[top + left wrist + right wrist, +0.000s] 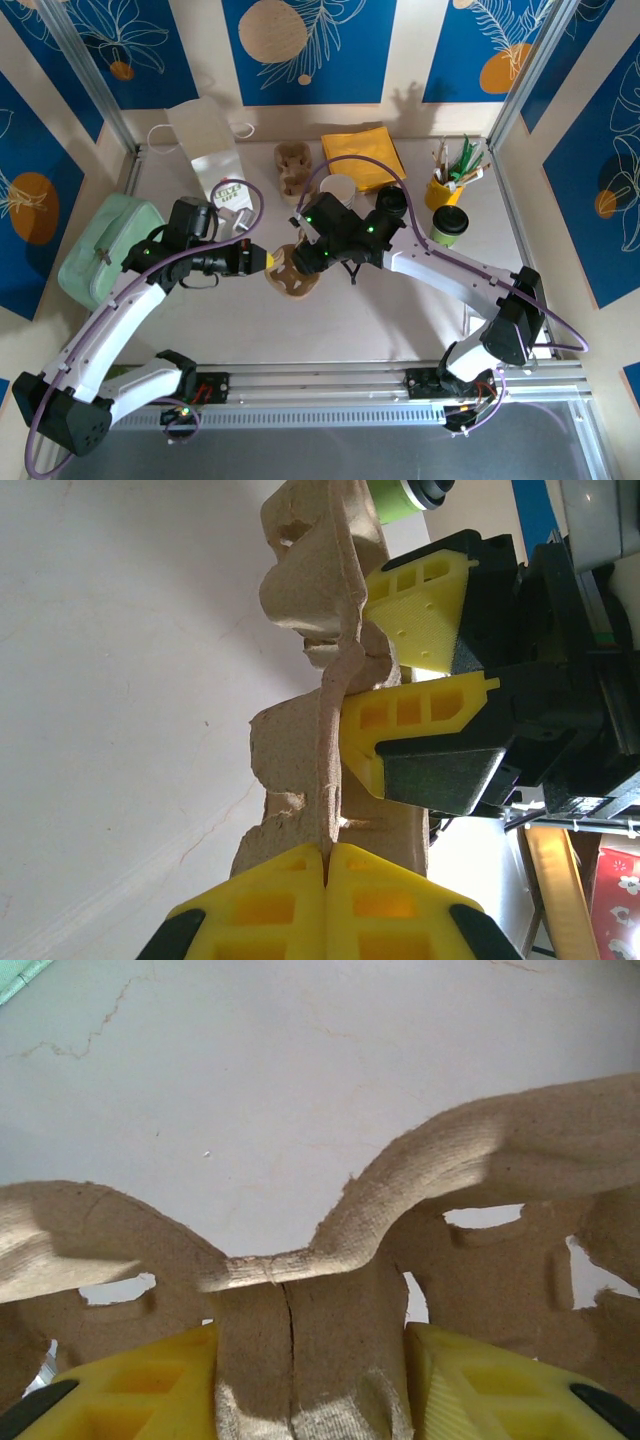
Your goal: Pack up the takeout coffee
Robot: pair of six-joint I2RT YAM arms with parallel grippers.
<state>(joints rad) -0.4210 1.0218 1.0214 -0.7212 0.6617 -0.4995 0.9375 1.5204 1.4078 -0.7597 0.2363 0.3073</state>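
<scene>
1. Top camera: I see the left gripper [266, 259] and the right gripper [303, 257] both at a brown pulp cup carrier [290, 284] in the middle of the frame. The coffee cup [450, 224], black lid on, stands upright on the table [400, 310] at centre right. It is well apart from both grippers and just below a yellow pot of stirrers [443, 187]. A paper bag [207, 140] stands at upper left.
2. Left wrist camera: my left fingers [260, 910], at the bottom edge, are pressed together on the carrier's thin edge. The right arm's two yellow fingers sit centre right, one on either side of the carrier's middle ridge.
3. Right wrist camera: those fingers [130, 1390] flank the folded ridge from lower left and lower right, close against it. I cannot tell whether they squeeze it.
</scene>
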